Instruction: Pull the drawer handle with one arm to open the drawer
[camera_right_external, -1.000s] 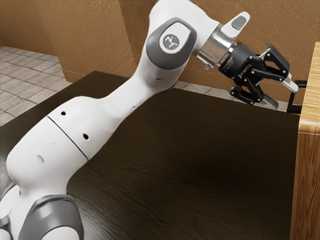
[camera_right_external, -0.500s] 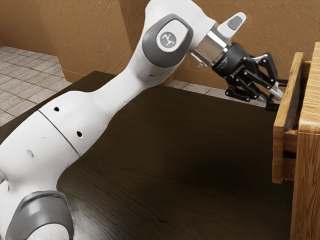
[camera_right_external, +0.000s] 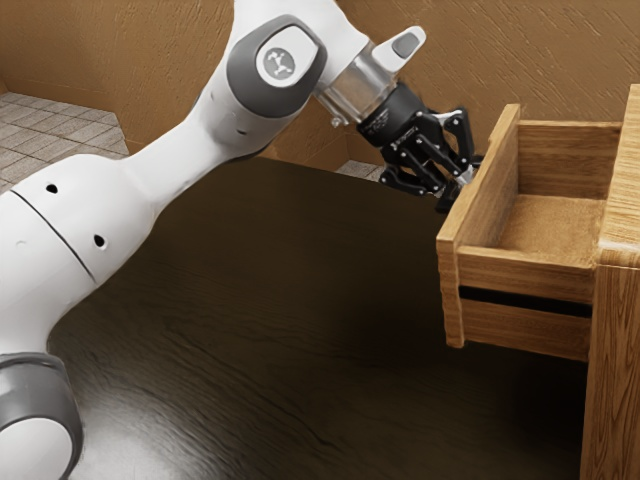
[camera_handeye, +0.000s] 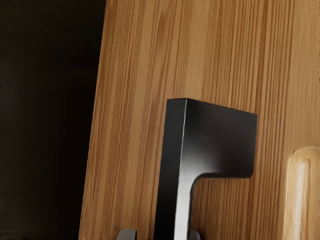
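A light wooden drawer (camera_right_external: 482, 205) stands pulled well out of the cabinet (camera_right_external: 612, 340) at the exterior view's right, and its bare inside (camera_right_external: 550, 225) shows. My black gripper (camera_right_external: 452, 190) is pressed against the outer face of the drawer front, shut on the black drawer handle (camera_handeye: 200, 145). In the wrist view the handle's bar rises from between my fingertips (camera_handeye: 127, 234), with the drawer front (camera_handeye: 145, 75) right behind it. In the exterior view my gripper hides most of the handle.
The dark wooden table (camera_right_external: 300, 330) stretches under the arm and below the drawer. A brown wall runs along the back, with tiled floor (camera_right_external: 50, 130) at the exterior view's left. A pale rounded wooden edge (camera_handeye: 300, 190) lies beside the handle.
My gripper shut on the handle and moved toward the exterior view's left, drawing the drawer far out of the cabinet. The arm folded back with it.
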